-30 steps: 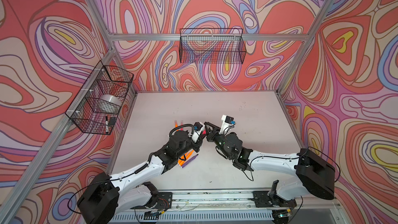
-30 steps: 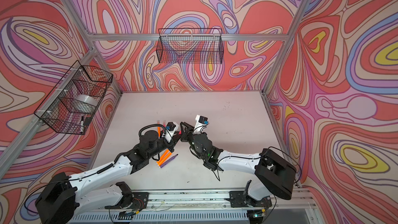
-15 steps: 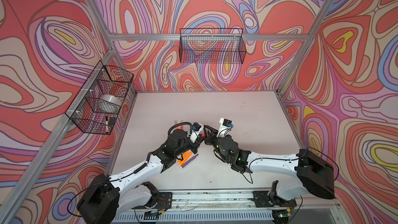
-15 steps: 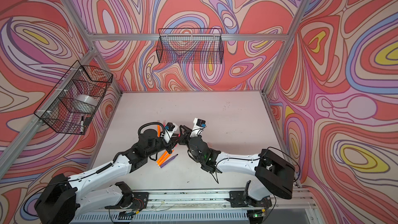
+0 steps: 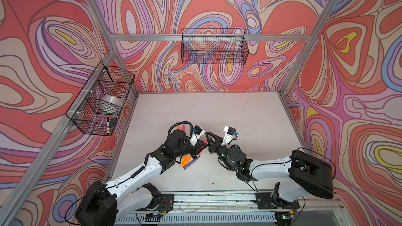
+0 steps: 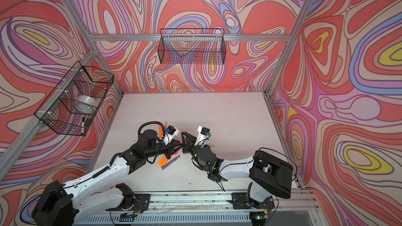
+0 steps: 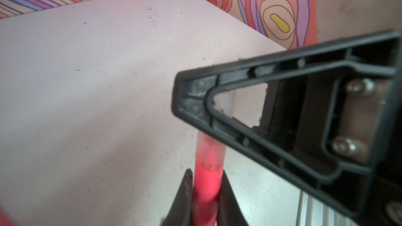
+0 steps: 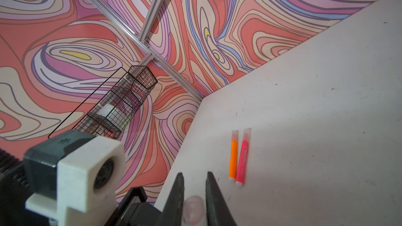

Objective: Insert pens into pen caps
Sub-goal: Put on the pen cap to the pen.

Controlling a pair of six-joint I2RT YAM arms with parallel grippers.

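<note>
Left hand (image 7: 206, 176) clamps stiff, light pink pen (image 7: 207, 184) near its tip; right hand (image 8: 194, 173) pinches slippery, likely crushable cap (image 8: 193, 207).

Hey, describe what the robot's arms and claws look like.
The left arm and right arm have white links, black joints and thin black cables. The left claw and right claw have black tapered fingers. The wrists carry white camera mounts.

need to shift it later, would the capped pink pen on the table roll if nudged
Probably rolls: the capped pink pen looks round, lying flat on the table. Likely stiff and light: slim straight barrel. The orange pen close beside it may block one way.
</note>
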